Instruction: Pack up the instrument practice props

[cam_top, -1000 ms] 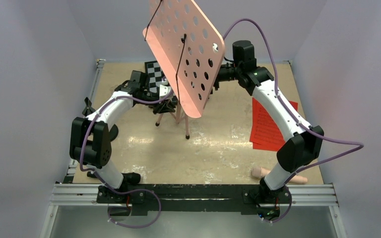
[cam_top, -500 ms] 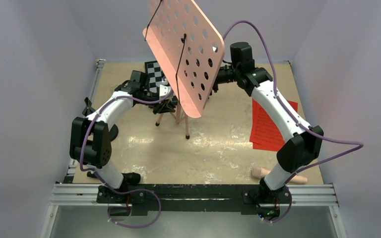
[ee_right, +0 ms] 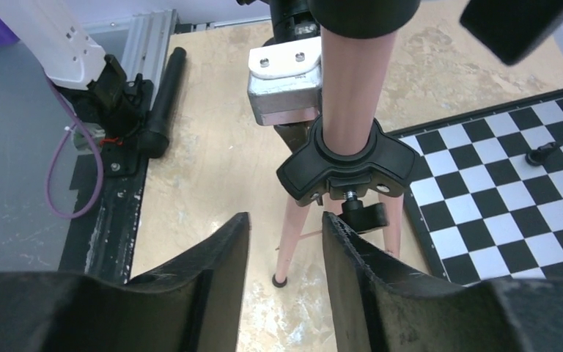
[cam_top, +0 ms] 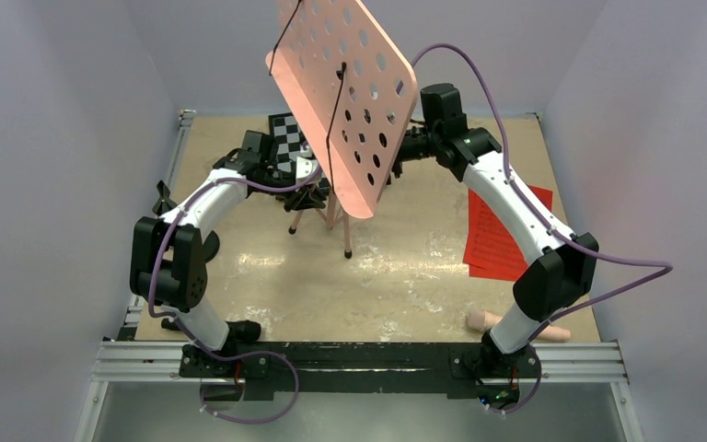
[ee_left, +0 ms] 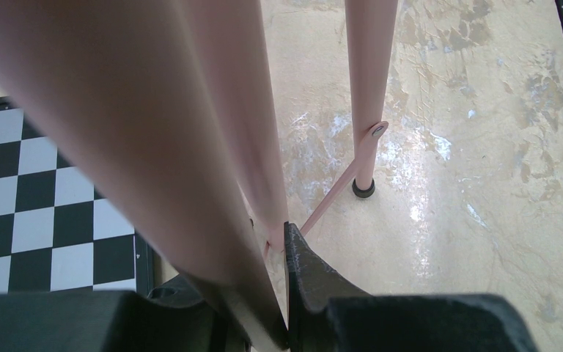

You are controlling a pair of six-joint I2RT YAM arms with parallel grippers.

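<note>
The pink music stand (cam_top: 345, 87) stands at the table's middle back, its perforated desk tilted high. My left gripper (cam_top: 311, 193) is shut on one of its thin legs, which fills the left wrist view (ee_left: 212, 147) between the fingers (ee_left: 311, 282). My right gripper (cam_top: 394, 158) is open and empty behind the desk, and the stand's pole (ee_right: 352, 81) and black tripod hub (ee_right: 344, 165) lie just ahead of its fingertips (ee_right: 282, 242). Red printed sheets (cam_top: 497, 235) lie at the right. The peach tube (cam_top: 479, 320) lies by the right arm's base, partly hidden. The black peg stand (ee_right: 163, 95) is at the left edge.
A black-and-white chessboard (cam_top: 285, 138) lies behind the stand, also in the left wrist view (ee_left: 29, 205) and the right wrist view (ee_right: 513, 169), with a small black piece (ee_right: 542, 154) on it. Purple walls close in on three sides. The rail (cam_top: 359, 361) runs along the near edge.
My right arm has moved a little left, bringing its open gripper closer to the stand's pole. The left arm and the stand have not moved.
</note>
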